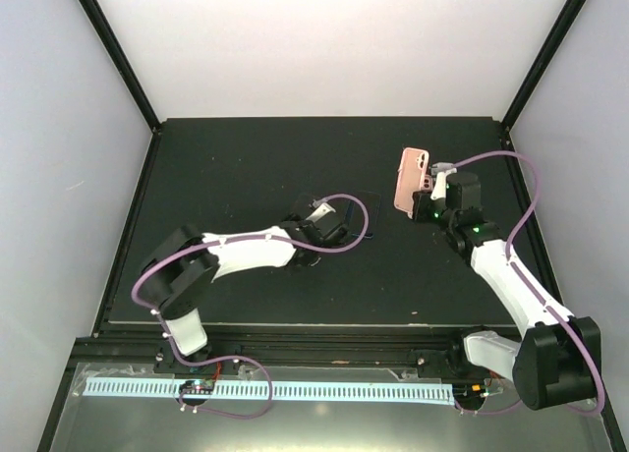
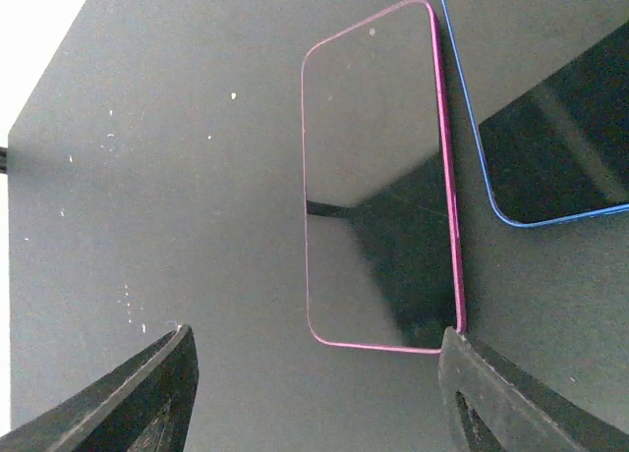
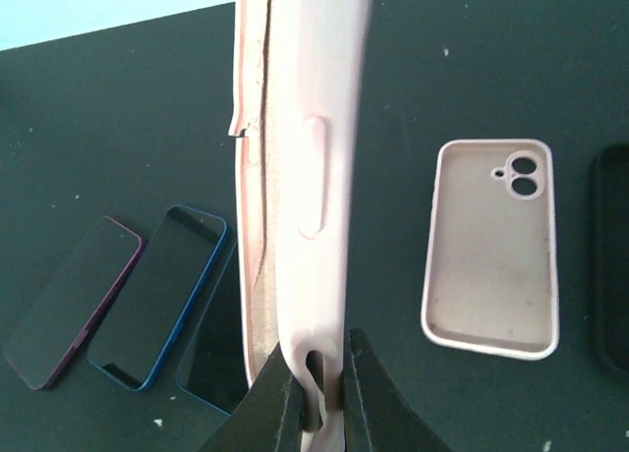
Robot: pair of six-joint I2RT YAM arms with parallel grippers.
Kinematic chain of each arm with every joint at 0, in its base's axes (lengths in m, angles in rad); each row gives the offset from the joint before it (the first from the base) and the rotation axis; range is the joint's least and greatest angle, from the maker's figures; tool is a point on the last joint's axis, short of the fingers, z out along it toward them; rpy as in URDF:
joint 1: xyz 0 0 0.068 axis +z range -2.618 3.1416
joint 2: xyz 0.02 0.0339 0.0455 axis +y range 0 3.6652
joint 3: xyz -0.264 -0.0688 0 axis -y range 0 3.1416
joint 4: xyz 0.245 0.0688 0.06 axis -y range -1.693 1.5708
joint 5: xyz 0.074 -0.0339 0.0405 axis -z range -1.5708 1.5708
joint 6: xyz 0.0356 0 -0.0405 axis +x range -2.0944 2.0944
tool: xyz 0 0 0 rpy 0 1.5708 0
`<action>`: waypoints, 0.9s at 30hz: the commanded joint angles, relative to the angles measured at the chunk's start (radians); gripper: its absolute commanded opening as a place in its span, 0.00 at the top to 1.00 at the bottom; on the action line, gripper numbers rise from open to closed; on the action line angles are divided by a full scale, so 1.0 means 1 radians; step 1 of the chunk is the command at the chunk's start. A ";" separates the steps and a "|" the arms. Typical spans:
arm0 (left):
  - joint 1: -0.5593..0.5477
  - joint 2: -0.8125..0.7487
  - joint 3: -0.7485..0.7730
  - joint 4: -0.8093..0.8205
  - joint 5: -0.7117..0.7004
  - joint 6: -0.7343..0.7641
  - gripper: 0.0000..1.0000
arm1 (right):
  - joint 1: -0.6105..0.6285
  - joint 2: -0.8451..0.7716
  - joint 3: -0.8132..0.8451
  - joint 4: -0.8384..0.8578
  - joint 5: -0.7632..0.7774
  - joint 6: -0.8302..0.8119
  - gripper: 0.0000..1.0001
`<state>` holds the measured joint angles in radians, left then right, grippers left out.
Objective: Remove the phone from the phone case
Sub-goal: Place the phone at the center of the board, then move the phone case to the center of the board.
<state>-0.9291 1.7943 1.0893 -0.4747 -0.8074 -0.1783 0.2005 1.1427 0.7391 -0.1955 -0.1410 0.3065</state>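
From above: the right fingers (image 1: pixel 428 189) pinch the pink case (image 1: pixel 410 181) clear of the tabletop (image 1: pixel 246 157), its long axis running away from the arm bases, camera cut-out at the far end; the left fingers (image 1: pixel 316 216) hang low mid-table. Left wrist now: fingers spread wide; just ahead of them the magenta-edged phone (image 2: pixel 378 177) lies flat, screen up, its length running away from the camera; a blue-edged phone (image 2: pixel 555 138) lies just beside it. Right wrist: fingers clamped on the case's near end, its length rising straight away from them; whether a phone sits inside, I cannot tell; an empty pink case (image 3: pixel 491 265) lies flat to the right.
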 commanded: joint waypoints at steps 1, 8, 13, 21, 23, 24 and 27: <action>0.007 -0.124 -0.069 0.025 0.096 -0.049 0.30 | -0.007 -0.003 0.052 -0.058 0.059 -0.151 0.99; 0.004 -0.368 -0.213 0.100 0.291 -0.097 0.30 | -0.006 0.102 0.208 -0.201 0.020 -0.291 0.99; 0.001 -0.586 -0.332 0.169 0.422 -0.116 0.29 | -0.018 0.312 0.394 -0.363 -0.052 -0.323 0.99; -0.004 -0.818 -0.414 0.156 0.610 -0.151 0.27 | -0.051 0.647 0.680 -0.548 -0.075 -0.306 0.99; -0.004 -0.857 -0.414 0.130 0.628 -0.154 0.27 | -0.058 0.711 0.735 -0.571 -0.062 -0.300 0.99; -0.004 -0.873 -0.413 0.116 0.638 -0.155 0.27 | -0.062 0.736 0.755 -0.576 -0.056 -0.297 0.99; -0.004 -0.912 -0.404 0.074 0.656 -0.136 0.26 | -0.079 0.806 0.813 -0.584 -0.024 -0.291 0.99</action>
<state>-0.9306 0.9314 0.6758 -0.3477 -0.2218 -0.3115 0.1448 1.8996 1.4769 -0.7269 -0.1936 0.0063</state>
